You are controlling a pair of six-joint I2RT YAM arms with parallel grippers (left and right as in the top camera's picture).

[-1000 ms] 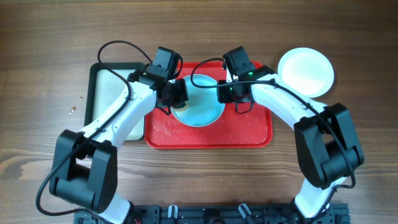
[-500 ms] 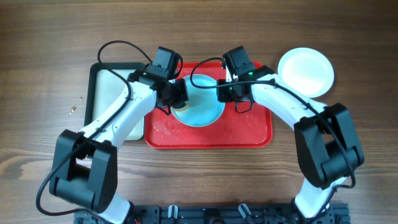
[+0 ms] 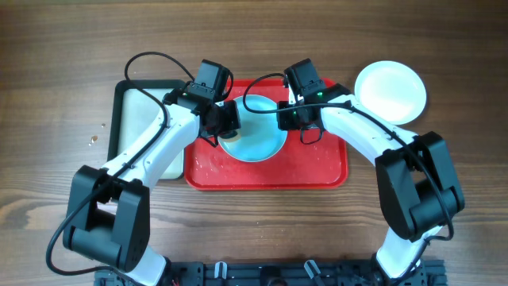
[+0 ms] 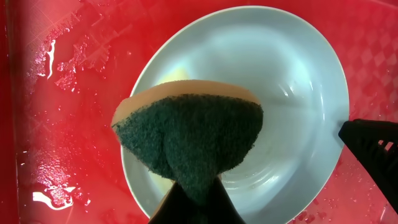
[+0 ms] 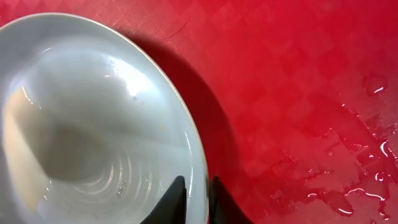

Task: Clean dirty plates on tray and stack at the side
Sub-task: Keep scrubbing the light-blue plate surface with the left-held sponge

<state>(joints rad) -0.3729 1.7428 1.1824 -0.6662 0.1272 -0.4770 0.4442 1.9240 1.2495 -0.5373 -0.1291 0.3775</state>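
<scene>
A pale turquoise plate [image 3: 258,131] lies on the red tray [image 3: 317,171], wet inside. My left gripper [image 3: 228,119] is shut on a sponge [image 4: 189,134], green scrub side up, held over the plate's left part [image 4: 292,81]. My right gripper [image 3: 287,117] is closing on the plate's right rim [image 5: 198,155], one finger inside and one outside. A white plate [image 3: 390,91] sits on the table to the right of the tray. I see no third plate.
A black-rimmed tray with a pale inside [image 3: 135,119] lies left of the red tray, partly under my left arm. Water drops and streaks lie on the red tray [image 4: 50,56] [image 5: 373,155]. Wooden table all round.
</scene>
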